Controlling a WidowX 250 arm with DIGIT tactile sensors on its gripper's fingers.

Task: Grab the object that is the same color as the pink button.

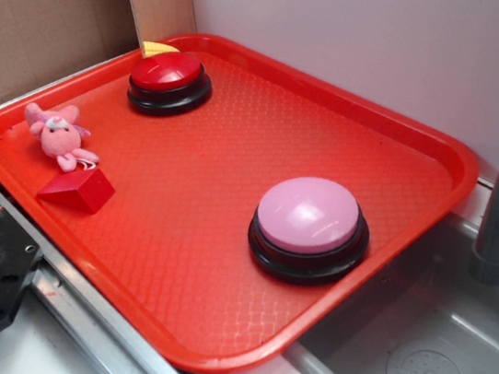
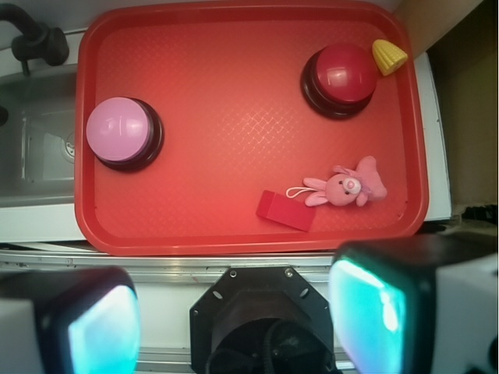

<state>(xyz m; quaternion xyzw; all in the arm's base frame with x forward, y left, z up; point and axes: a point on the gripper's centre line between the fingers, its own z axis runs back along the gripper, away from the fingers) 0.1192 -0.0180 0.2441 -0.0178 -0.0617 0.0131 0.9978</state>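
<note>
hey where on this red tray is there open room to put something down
The wide middle of the tray, between the pink button and red button, is bare. It is crowded where the pink bunny sits beside the red wedge.

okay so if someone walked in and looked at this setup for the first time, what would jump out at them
Probably the bright red tray filling the scene, with the pink button on its sink-side half and a red button near the far corner. Next, the small pink plush bunny by the tray's edge opposite the sink, lying right against a red wedge block. In the wrist view the claw hangs open above the tray's near edge, holding nothing.
</note>
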